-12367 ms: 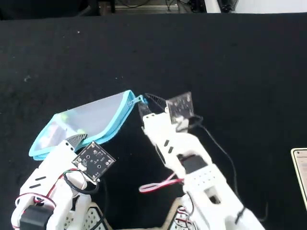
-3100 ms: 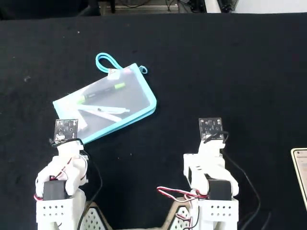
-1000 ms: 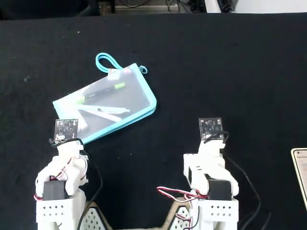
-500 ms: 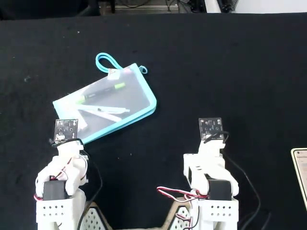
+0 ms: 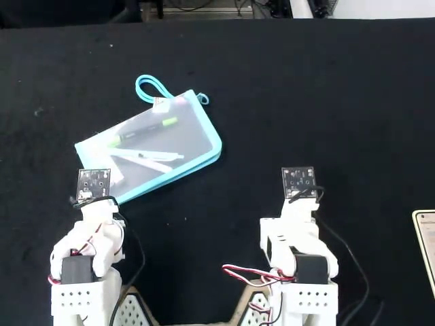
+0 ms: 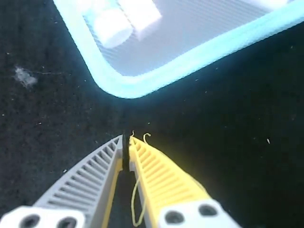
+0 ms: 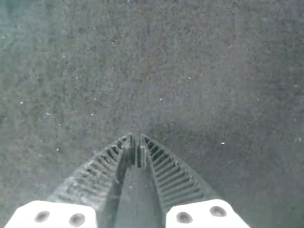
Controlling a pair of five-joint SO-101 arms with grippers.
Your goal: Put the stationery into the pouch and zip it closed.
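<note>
At the lower edge of the high view, my left fingers (image 6: 159, 178) and right fingers (image 7: 168, 178) are pressed together on nothing. Both arms are folded back, since I judge the work done. The pouch (image 5: 151, 151) lies flat at upper left on the tabletop (image 5: 306, 88), with the stationery (image 5: 143, 133) inside and its zip seemingly closed.

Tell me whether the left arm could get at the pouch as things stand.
Probably yes: the left gripper, shut, sits just short of the pouch's near corner, with nothing but black table between them.
</note>
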